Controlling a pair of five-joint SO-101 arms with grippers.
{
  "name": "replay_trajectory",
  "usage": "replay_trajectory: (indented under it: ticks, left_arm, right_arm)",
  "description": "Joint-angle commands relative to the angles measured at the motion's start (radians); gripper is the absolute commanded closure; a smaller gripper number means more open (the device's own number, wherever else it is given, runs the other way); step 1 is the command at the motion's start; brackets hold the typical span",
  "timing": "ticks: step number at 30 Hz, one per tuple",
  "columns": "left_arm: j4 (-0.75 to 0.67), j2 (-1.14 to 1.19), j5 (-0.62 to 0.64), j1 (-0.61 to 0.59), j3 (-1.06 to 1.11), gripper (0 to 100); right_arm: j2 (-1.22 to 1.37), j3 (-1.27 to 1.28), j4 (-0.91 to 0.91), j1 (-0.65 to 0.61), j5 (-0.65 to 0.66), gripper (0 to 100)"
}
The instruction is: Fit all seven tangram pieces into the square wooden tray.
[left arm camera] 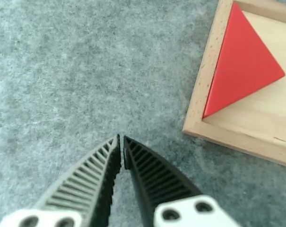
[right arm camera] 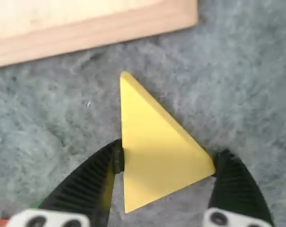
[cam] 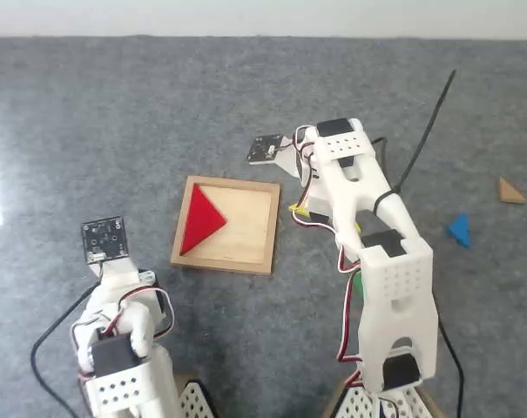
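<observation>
I count 1 of 7 pieces seated; 6 remain. The left gripper (left arm camera: 121,142) is clenched, empty, above the fuzzy grey mat (cam: 115,104), left of the square wooden tray (cam: 224,263). The glossy red triangle (cam: 199,220) lies flat against the tray's left wall. The right gripper (right arm camera: 167,158) grasps the smooth yellow triangle (right arm camera: 152,151) on the mat beside the tray's right rim. The blue triangle (cam: 459,230) and tan triangle (cam: 510,191) lie near the mat's right edge.
</observation>
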Motion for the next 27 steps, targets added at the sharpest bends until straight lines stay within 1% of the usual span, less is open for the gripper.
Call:
replay_trajectory:
  ticks: [1, 3, 12, 16, 21, 25, 27]
  left_arm:
    - [0.008, -0.017, -0.008, 0.000, -0.007, 99]
    - [0.008, -0.017, -0.008, 0.000, -0.007, 99]
    - [0.008, -0.017, -0.008, 0.000, -0.007, 99]
    - [0.008, -0.017, -0.008, 0.000, -0.007, 99]
    - [0.008, -0.017, -0.006, 0.000, -0.007, 99]
    - [0.008, -0.017, -0.005, 0.000, -0.007, 99]
    - [0.008, -0.017, -0.005, 0.000, -0.007, 99]
  right_arm:
    - [-0.059, -0.012, 0.028, -0.019, -0.037, 84.6]
    - [-0.059, -0.012, 0.027, -0.018, -0.038, 86.5]
    - [-0.085, -0.014, 0.033, -0.015, -0.041, 85.0]
    - [-0.150, -0.014, 0.035, -0.016, -0.081, 84.9]
    - [-0.219, -0.014, 0.077, -0.021, -0.086, 84.8]
    - [-0.274, -0.014, 0.087, -0.024, -0.138, 84.8]
    - [-0.300, -0.014, 0.101, -0.051, -0.157, 84.8]
